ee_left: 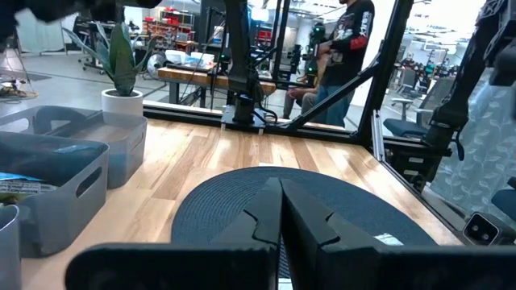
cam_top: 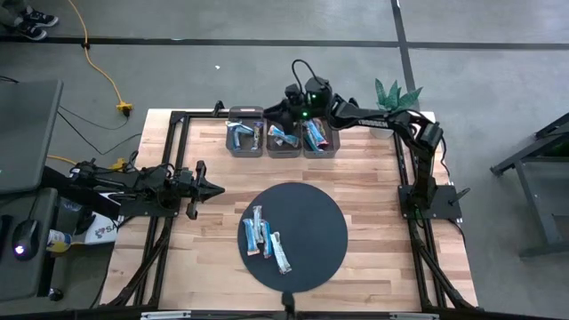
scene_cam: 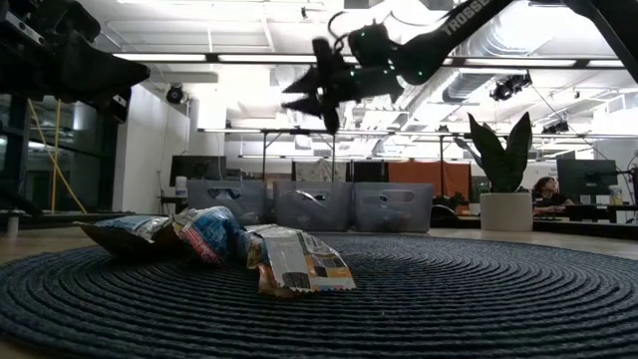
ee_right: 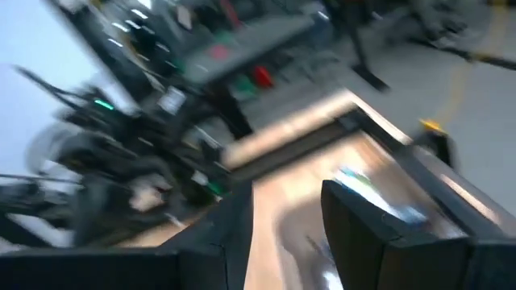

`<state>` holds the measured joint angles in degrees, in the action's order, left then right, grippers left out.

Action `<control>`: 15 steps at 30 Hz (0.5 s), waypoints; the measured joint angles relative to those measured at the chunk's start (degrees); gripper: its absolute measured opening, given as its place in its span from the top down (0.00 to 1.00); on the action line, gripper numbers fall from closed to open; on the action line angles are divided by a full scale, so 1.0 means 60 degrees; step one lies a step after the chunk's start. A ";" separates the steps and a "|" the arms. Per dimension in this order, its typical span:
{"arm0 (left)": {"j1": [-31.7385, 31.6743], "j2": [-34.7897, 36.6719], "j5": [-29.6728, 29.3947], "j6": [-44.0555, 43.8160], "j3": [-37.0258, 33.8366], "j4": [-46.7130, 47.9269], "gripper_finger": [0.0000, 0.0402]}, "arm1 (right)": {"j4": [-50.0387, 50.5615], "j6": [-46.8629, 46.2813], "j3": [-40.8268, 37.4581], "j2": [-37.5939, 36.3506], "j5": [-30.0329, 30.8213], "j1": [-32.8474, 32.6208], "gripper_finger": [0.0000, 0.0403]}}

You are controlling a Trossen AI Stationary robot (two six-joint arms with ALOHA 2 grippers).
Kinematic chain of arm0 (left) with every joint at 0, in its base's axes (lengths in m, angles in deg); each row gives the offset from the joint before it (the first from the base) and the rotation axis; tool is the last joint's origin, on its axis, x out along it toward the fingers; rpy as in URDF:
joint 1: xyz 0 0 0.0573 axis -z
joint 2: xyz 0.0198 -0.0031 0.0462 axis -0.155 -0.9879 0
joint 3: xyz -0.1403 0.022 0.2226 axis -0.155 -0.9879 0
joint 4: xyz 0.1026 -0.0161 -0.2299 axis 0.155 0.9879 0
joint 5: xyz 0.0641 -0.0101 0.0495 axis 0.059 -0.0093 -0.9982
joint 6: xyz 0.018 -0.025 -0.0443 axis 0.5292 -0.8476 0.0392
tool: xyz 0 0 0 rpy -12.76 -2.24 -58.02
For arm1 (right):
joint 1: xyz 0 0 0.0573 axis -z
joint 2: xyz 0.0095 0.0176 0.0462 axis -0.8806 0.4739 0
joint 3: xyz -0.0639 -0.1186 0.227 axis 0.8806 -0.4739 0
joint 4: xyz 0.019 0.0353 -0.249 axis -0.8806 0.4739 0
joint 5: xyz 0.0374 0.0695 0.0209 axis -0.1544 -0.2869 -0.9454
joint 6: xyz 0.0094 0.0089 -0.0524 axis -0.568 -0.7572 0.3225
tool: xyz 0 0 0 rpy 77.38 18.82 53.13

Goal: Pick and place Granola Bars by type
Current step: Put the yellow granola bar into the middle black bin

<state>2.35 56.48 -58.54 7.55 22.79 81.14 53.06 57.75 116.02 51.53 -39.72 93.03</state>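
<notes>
Several foil-wrapped granola bars (cam_top: 263,238), mostly light blue, lie flat on a round dark mat (cam_top: 320,222); in the low view they lie in a loose row (scene_cam: 297,262). More bars lie in three grey bins (cam_top: 284,140) at the far edge. My right gripper (cam_top: 277,110) hovers open above the bins, high over the table (scene_cam: 321,104), with nothing between its fingers (ee_right: 282,221). My left gripper (cam_top: 216,188) waits shut to the left of the mat, its fingers closed together (ee_left: 281,217).
A potted plant (cam_top: 396,92) stands at the far right corner of the table, beside the right bin. The right arm's base (cam_top: 428,197) sits at the right edge. Bare wood shows between the mat and the bins (cam_top: 293,169). A person stands beyond the table (ee_left: 347,48).
</notes>
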 joint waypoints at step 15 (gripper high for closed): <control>-0.0003 0.0001 -0.0001 0.0000 0.0002 0.0003 1.00 | 0.2074 0.0559 0.2382 0.0000 -0.0666 -0.1815 0.68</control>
<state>2.33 56.49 -58.55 7.55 22.81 81.16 65.50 61.11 130.31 51.53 -43.71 82.14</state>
